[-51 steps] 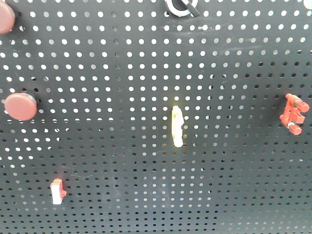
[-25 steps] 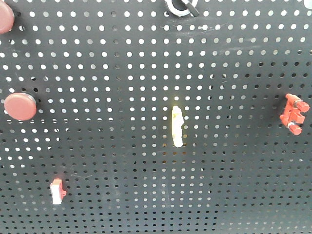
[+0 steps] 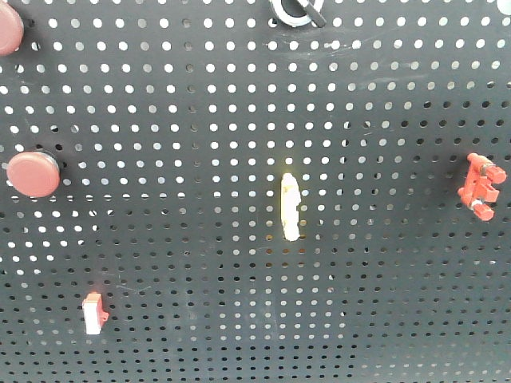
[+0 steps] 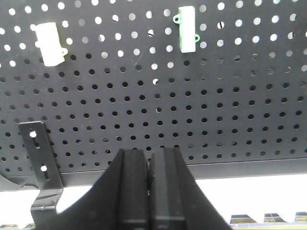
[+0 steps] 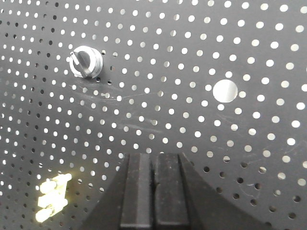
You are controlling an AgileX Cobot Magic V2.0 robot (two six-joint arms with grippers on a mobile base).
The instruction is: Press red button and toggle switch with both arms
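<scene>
**A:** Where do the targets sit on the black perforated metal panel (image 3: 239, 120)?

**B:** In the front view, the round red button (image 3: 33, 174) is at the left edge, mid-height, with a second red button (image 3: 9, 30) cut off at the top left corner. The toggle switch, a black lever in a white ring (image 3: 297, 12), is at the top edge, partly out of frame. The right wrist view shows the same kind of thing, a dark lever in a pale round collar (image 5: 86, 62), up and to the left of the right gripper (image 5: 154, 191).

**A:** And the grippers?

**B:** Both have their fingers pressed together, holding nothing. The right gripper is apart from the panel, below the switch. The left gripper (image 4: 149, 191) faces the lower edge of the panel near a black slotted bracket (image 4: 41, 163), with a white clip (image 4: 49, 43) and a green clip (image 4: 187, 28) above it. No red button shows in its view.

**A:** So what could go wrong?

**B:** I judge the left arm is the risk: with no button in sight it could press bare panel or a clip. With two red buttons, it might pick the wrong one. On the right, a blunt closed tip coming from below could slide off the small lever and strike the collar, or push the lever sideways without flipping it. The small red fitting (image 3: 481, 187) and yellow fitting (image 3: 291, 206) could snag a passing arm.
</scene>
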